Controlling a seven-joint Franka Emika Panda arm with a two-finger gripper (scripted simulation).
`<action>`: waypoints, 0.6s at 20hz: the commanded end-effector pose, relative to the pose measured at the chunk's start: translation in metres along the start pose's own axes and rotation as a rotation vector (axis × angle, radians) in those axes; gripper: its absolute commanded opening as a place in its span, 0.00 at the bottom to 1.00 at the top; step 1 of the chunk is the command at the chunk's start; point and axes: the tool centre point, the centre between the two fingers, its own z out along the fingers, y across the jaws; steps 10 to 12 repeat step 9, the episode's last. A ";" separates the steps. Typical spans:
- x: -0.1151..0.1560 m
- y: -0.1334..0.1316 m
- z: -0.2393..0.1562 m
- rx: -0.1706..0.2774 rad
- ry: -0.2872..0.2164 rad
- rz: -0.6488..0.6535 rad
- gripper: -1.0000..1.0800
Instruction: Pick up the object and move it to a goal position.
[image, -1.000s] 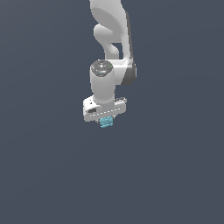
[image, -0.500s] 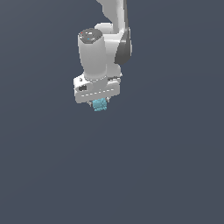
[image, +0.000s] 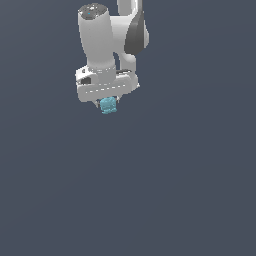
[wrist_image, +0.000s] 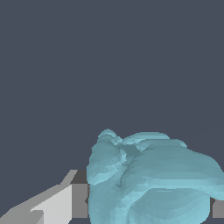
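The white arm (image: 107, 40) hangs in the upper part of the exterior view, a little toward its left, against a plain dark grey-blue backdrop. Its gripper (image: 108, 106) points downward and is clamped on the object (image: 108, 105) — a small lumpy cyan piece poking out just beneath the white hand. In the wrist view the object (wrist_image: 151, 179) looms large and knobbly, with one grey-white finger (wrist_image: 65, 201) pressed against its side — the other finger barely shows at the frame's edge.
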 end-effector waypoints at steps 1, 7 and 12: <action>-0.006 0.001 -0.008 0.001 -0.001 0.000 0.00; -0.009 0.003 -0.014 0.000 -0.001 -0.001 0.00; -0.008 0.004 -0.013 0.000 -0.001 -0.001 0.00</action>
